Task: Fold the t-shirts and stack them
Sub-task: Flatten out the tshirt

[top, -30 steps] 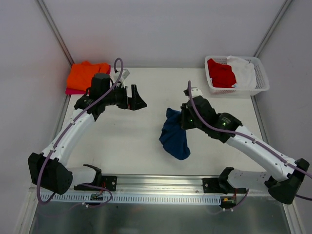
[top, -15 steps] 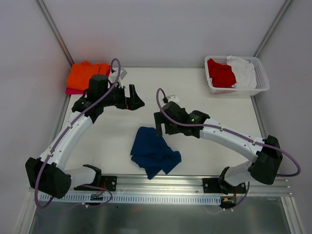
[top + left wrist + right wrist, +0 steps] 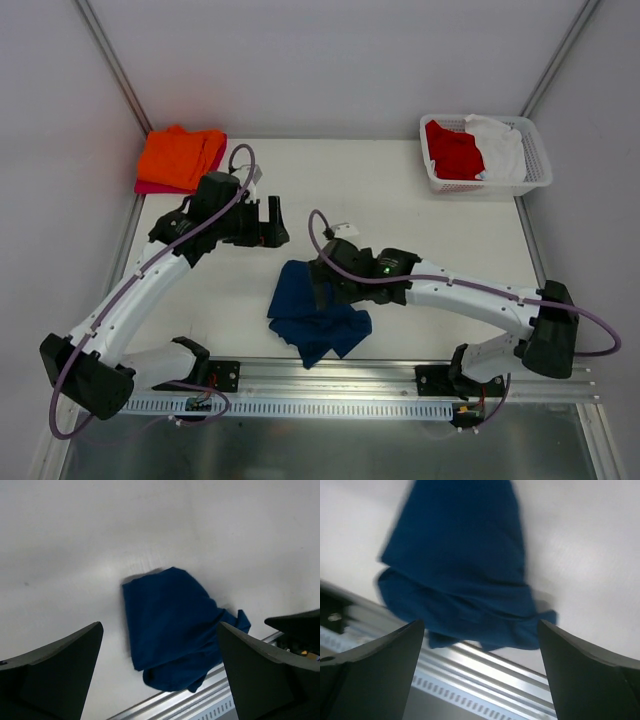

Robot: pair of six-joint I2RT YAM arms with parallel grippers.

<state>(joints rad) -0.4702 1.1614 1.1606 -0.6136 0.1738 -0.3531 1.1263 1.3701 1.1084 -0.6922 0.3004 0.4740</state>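
Having just let go, the right claw [image 3: 320,288] gapes wide and empty above the navy t-shirt [image 3: 318,320], now crumpled on the worktop [image 3: 400,190] near its front edge and ready for flattening, while the left claw [image 3: 272,222] hovers open, holding nothing.

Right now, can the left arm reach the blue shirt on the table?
Probably yes. The navy t-shirt lies crumpled on the bare table just ahead of the open left gripper, with nothing between them. The right gripper hovers over its other edge, so they might crowd.

Blurred navy t-shirt [image 3: 460,580], right-wrist view
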